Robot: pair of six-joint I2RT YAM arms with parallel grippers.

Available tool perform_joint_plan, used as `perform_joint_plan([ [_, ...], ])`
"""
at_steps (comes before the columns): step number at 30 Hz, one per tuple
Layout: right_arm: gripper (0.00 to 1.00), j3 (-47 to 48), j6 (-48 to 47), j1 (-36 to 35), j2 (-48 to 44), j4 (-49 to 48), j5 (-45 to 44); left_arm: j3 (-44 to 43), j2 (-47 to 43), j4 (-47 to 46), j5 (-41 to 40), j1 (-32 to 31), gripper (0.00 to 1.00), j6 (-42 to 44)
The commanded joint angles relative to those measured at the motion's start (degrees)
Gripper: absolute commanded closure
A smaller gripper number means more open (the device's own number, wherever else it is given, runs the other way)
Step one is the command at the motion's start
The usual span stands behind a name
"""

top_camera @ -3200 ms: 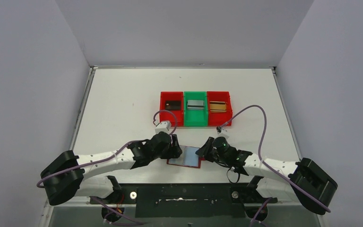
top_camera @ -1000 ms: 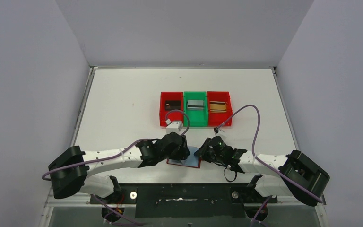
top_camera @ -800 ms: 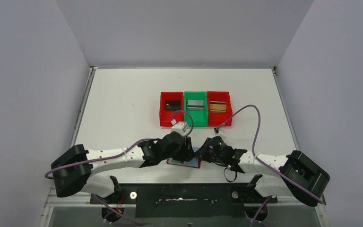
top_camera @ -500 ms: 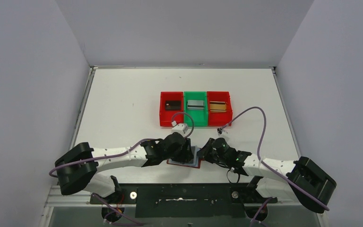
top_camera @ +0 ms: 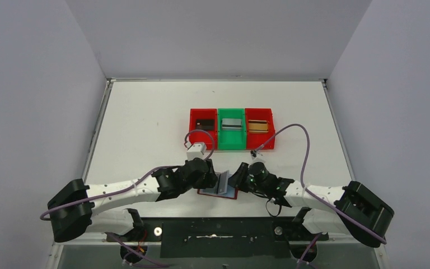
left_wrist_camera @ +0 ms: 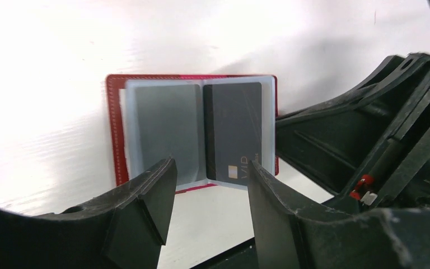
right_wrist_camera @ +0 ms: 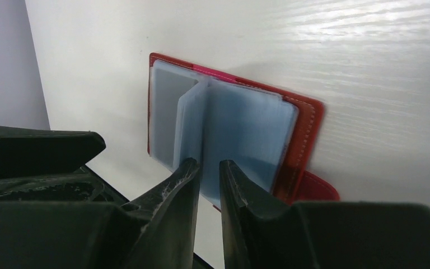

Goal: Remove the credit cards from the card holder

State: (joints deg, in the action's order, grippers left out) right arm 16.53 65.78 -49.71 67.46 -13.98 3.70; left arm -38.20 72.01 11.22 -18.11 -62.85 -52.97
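Dark red card holder (left_wrist_camera: 117, 168) lies open on the table (left_wrist_camera: 61, 45) just ahead of the released, empty left claw (left_wrist_camera: 211, 167), its black credit card (left_wrist_camera: 232, 134) lengthwise away from it, while the barely parted right claw (right_wrist_camera: 208, 165) grips nothing.

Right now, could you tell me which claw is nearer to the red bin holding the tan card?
Right. The right claw is at the card holder's right side, short of that red bin; the left claw is at the holder's left side, farther off.
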Motion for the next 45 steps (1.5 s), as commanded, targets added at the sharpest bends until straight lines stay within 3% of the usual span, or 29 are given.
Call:
perform_joint_plan([
  [1,0.78,6.5,-3.9,-0.9,4.7,-5.1,2.8,2.0,-5.6,1.9,-6.0,0.8,0.50,-3.0],
  [8,0.78,14.3,-5.1,-3.5,14.7,-4.0,2.9,5.1,-12.5,3.9,-7.7,2.0,0.47,-4.7],
  [15,0.78,18.3,-5.4,-6.0,15.1,6.4,-6.1,7.9,-14.4,3.2,-5.0,4.0,0.45,-4.2],
  [23,0.77,14.1,-0.2,-6.4,6.7,15.2,-17.0,7.2,-6.4,-9.0,7.7,5.5,0.44,0.5],
  [32,0.76,7.7,1.4,-5.3,-0.1,14.0,-16.0,4.2,0.3,-8.1,7.9,5.6,0.44,1.2],
  [45,0.76,7.0,1.5,-4.9,1.4,12.6,-13.9,4.6,4.4,-11.7,10.2,5.5,0.44,0.8],
])
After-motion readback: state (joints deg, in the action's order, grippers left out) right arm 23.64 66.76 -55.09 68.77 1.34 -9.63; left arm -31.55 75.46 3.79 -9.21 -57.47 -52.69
